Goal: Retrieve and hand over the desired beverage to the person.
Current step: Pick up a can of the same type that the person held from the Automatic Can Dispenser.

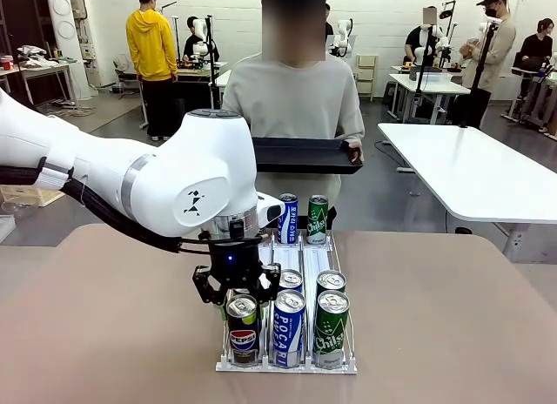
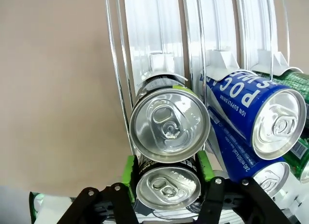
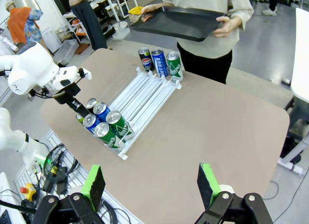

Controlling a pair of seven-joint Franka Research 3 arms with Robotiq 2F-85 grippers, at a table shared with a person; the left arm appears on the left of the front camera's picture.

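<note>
At the near end of the rack's (image 1: 309, 260) left lane, on the counter (image 1: 104, 317), the left jaws are closing on the front Pepsi can (image 1: 244, 334). A green pad (image 2: 128, 172) stands at each side just below its rim. The can sits in its lane, touching a 2nd black can (image 2: 169, 125) right behind it.

Next lane over, a blue Pocari can (image 1: 288, 326) stands just beside the Pepsi can. A green can (image 1: 331, 327) is in the 3rd lane, and each has another can behind it. Mid-rack lanes are bare. At the far end, 3 more cans (image 3: 159, 62) stand in a row: black, blue, green.

Across the counter, the person (image 1: 291, 95) in a light grey sweatshirt holds a black tray (image 1: 305, 154) w/ both hands, level, above the far edge.

The right jaws are released, pads (image 3: 94, 185) wide apart w/ nothing between, hanging over the counter's near side, well apart from the rack.
</note>
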